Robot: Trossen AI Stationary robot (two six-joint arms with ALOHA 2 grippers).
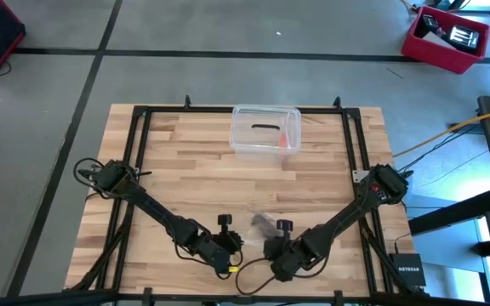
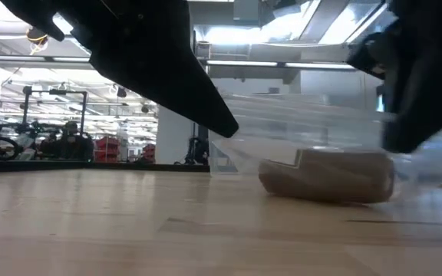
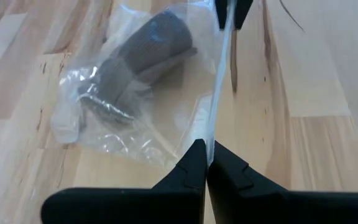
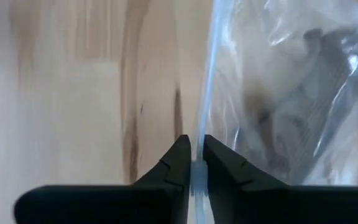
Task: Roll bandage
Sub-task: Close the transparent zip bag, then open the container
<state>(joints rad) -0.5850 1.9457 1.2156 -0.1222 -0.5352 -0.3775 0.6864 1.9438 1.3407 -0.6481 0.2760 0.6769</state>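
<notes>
Both tools pinch the bag's edge; the bandage is already rolled inside.

On the desk's 6 o'clock edge, the left tool and the right tool are each closed on the rim of the clear plastic bag. The bandage lies inside it as a brown roll, between the two tools. By this look the task is nearly done: the bandage is rolled and in the bag, whose edge is being pressed shut. The low view shows the roll resting on the desk; the high view shows the clear plastic box at 12 o'clock, well apart.
</notes>
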